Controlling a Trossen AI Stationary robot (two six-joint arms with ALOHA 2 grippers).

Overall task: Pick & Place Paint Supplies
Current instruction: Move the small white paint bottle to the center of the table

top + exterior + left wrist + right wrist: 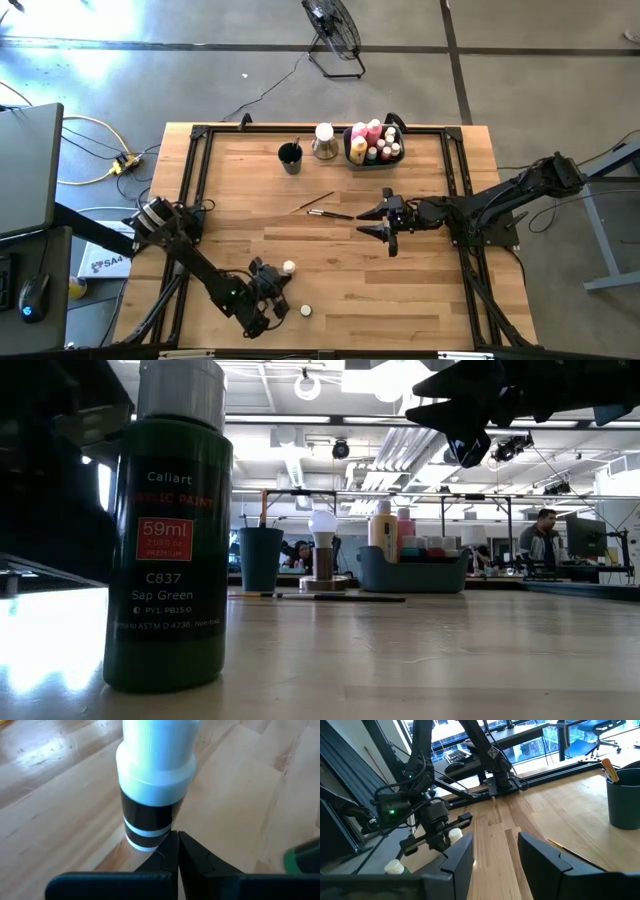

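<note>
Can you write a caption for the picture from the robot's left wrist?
The shut left gripper sits just in front of a white bottle with a black label on the wooden table.

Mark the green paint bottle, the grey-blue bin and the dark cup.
green paint bottle (168,560), low view, on its label.
grey-blue bin (410,574), low view, on its front wall.
dark cup (290,158), high view, on its rim.
</note>
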